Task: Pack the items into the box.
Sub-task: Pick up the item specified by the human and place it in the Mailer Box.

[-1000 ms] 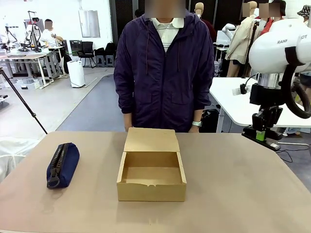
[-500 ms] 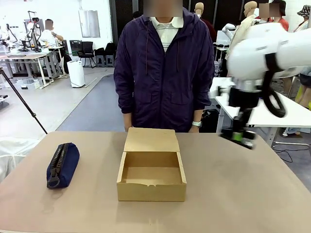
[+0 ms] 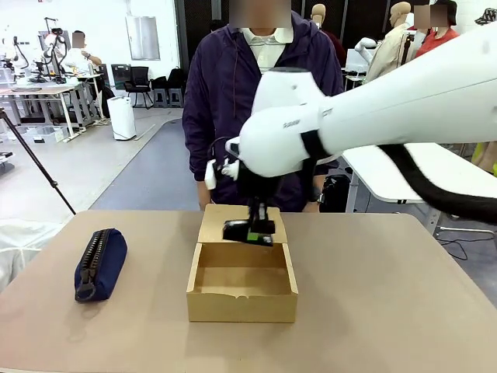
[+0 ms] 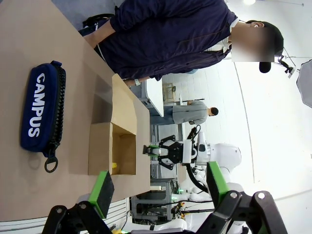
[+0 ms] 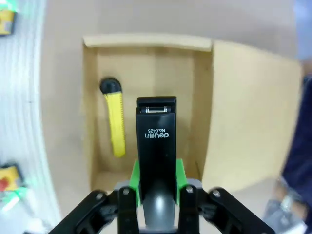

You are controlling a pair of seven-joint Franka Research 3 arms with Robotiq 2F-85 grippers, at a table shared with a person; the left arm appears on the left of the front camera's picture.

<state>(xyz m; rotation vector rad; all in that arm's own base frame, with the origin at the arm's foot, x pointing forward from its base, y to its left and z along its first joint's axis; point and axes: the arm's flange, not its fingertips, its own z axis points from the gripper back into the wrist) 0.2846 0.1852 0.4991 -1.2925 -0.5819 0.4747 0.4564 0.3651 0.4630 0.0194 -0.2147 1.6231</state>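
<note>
Stapler: black, white print on top, pinched between the right gripper pads above the far side of the box. The yellow-and-black utility knife lies flat along the near wall, with bare floor beyond it. The lid flap is open at the far side. Left gripper: fingers spread, holding nothing.

a: bright, even overhead light; the box throws only a soft shadow on the table
b: the left wrist view blows out white toward its right edge, and the right wrist view smears at its edges
</note>
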